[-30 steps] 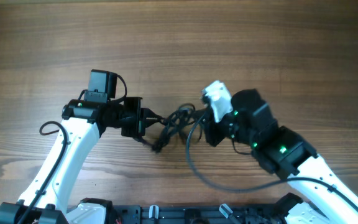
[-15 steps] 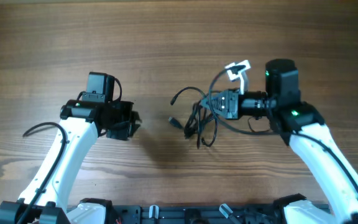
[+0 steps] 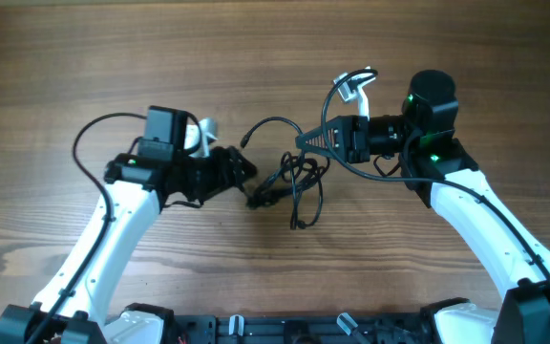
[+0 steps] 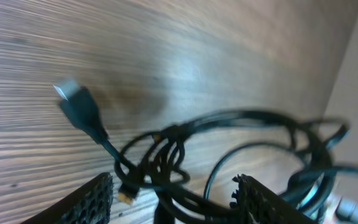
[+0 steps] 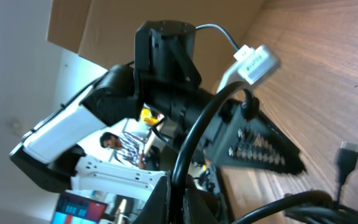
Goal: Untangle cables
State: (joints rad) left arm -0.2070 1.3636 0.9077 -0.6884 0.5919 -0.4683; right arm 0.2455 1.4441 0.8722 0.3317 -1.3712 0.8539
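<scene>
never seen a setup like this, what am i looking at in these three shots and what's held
It is a robot with two white-and-black arms at a wooden table. The wide shot comes from a camera above; the other two from cameras on each wrist. Between the arms is a tangle of thin black cables with small plugs. The right tool looks closed on a strand at the tangle's edge. The left tool is open, its fingers either side of the cables. The thicker wire with the white plug belongs to the robot.
</scene>
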